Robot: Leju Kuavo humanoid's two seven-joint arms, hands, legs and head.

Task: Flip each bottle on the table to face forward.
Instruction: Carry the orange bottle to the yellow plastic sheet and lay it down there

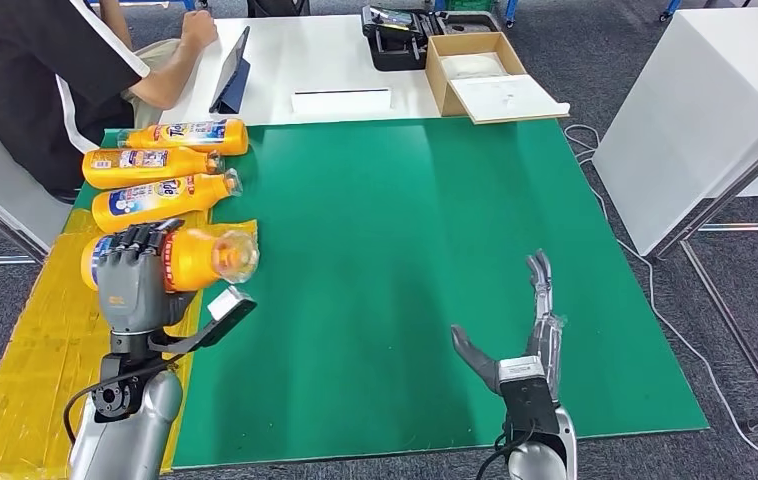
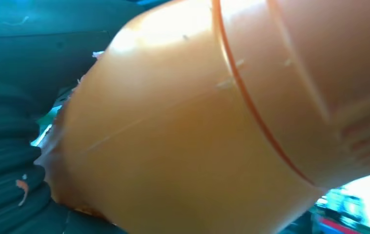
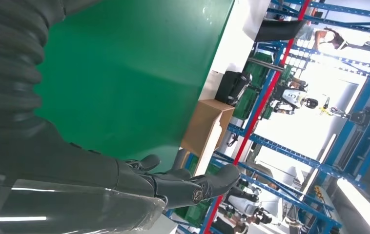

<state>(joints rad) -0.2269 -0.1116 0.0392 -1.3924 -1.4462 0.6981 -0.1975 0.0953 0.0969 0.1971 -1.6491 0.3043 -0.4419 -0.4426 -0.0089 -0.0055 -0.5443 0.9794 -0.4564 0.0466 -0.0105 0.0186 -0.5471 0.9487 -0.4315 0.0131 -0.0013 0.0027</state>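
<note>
Our left hand (image 1: 135,278) gripped the nearest orange bottle (image 1: 195,258) above the green mat's (image 1: 405,250) left edge; our right hand (image 1: 530,335) hung spread and empty. We judged a slow roll, label up, clear of the three bottles (image 1: 160,170) beyond, best.

Landmark: mat (image 1: 405,250) on the table.
Bottles: three lying in a column along the mat's left edge, a fourth held up in the left hand.
Nearest bottle (image 1: 200,258): held in the left hand (image 1: 135,275), above the mat's left edge.
Right hand (image 1: 530,340): over the mat's near right part.
Box (image 1: 475,75): behind the mat's far right edge.
Tablet (image 1: 232,72): behind the mat's far left.
Person (image 1: 55,70): beyond the mat's far left corner.
</note>
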